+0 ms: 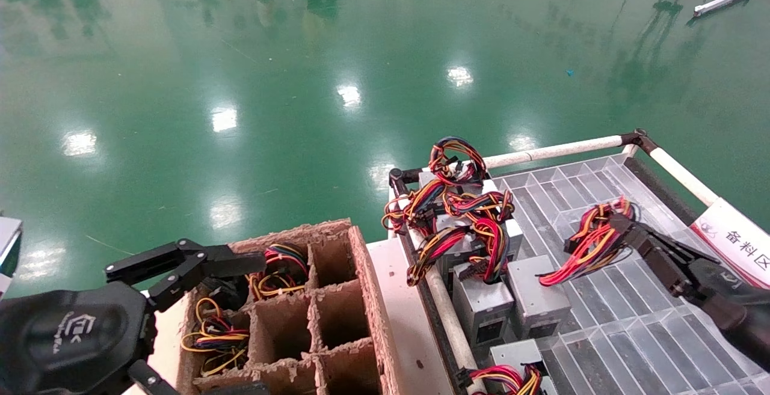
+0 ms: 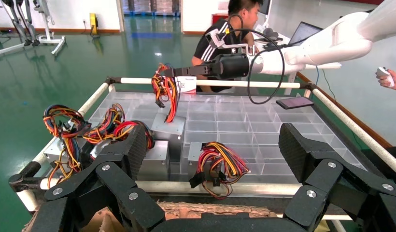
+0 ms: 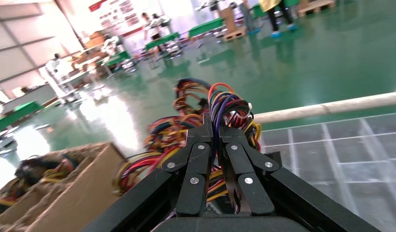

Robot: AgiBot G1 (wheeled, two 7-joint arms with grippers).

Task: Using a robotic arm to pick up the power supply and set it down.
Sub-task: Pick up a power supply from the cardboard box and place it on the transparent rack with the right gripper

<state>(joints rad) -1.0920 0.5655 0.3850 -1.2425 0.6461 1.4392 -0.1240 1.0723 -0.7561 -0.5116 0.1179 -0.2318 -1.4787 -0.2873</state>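
My right gripper (image 1: 619,225) is shut on the red, yellow and black wire bundle (image 1: 586,244) of a grey power supply (image 1: 537,299). The wires run taut down to that box, which stands in the clear divided tray (image 1: 637,329) beside another unit (image 1: 481,306). In the right wrist view the gripper (image 3: 214,128) has the wires (image 3: 225,104) pinched between its jaws. In the left wrist view the same box (image 2: 168,126) looks tilted under the right arm (image 2: 230,66). My left gripper (image 1: 198,263) (image 2: 213,145) is open over the cardboard box (image 1: 363,299).
More power supplies with tangled wires crowd the tray's far-left corner, and one lies at the front (image 1: 511,359). White rails (image 1: 553,152) frame the tray. Some cardboard compartments hold wired units (image 1: 216,335). A person (image 2: 234,24) sits behind the tray.
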